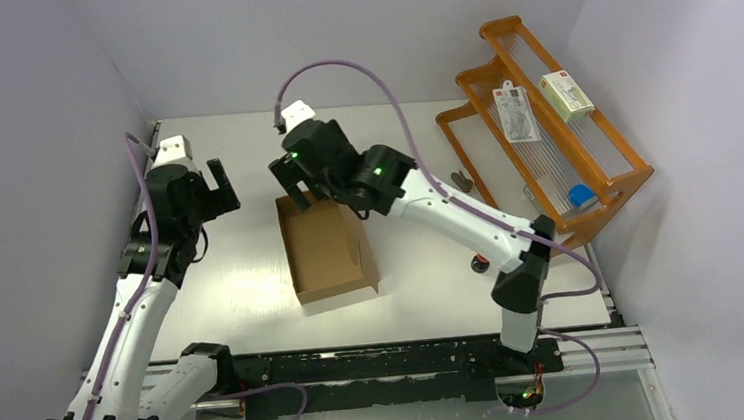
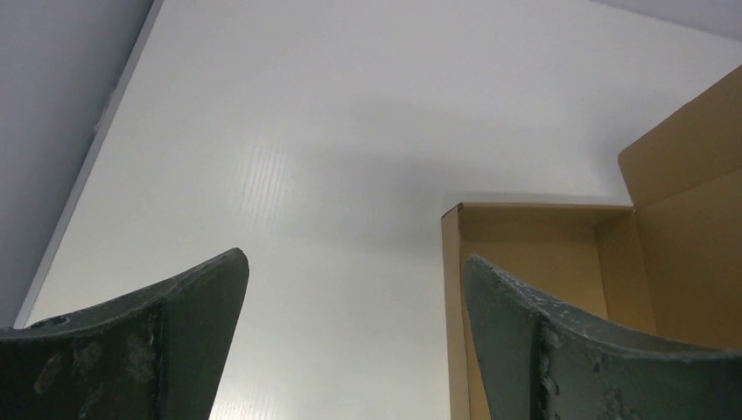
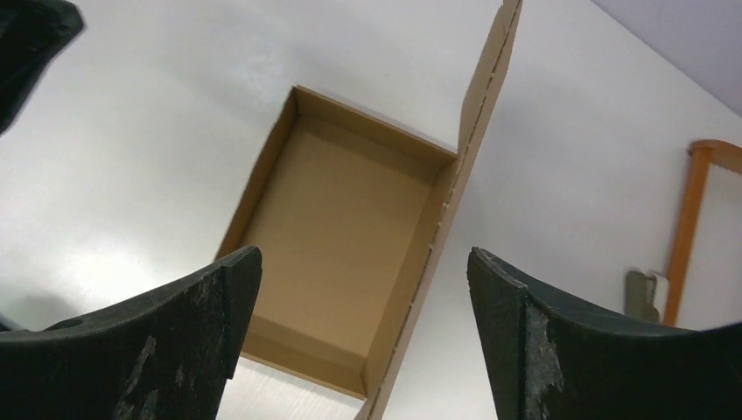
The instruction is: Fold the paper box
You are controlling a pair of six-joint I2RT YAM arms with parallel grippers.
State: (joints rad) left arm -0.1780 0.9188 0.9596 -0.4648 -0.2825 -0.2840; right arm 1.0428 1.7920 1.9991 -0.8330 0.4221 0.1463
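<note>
here the box [image 1: 326, 254] is sitting near the middle of the table [image 1: 234, 291], folded into a shallow open tray with its walls standing up. along its right side the lid flap is standing upright, not folded over. the right gripper [image 3: 365, 252] is hovering above the tray's far end, looking down into it, its jaws spread wide and holding nothing. the left gripper [image 2: 354, 262] is hanging off to the left of the box, clear of it, jaws likewise gaping wide and empty, with a corner of the tray showing beside one finger. at the far right an orange rack [image 1: 632, 187] is standing by the wall, well apart from the box.
</note>
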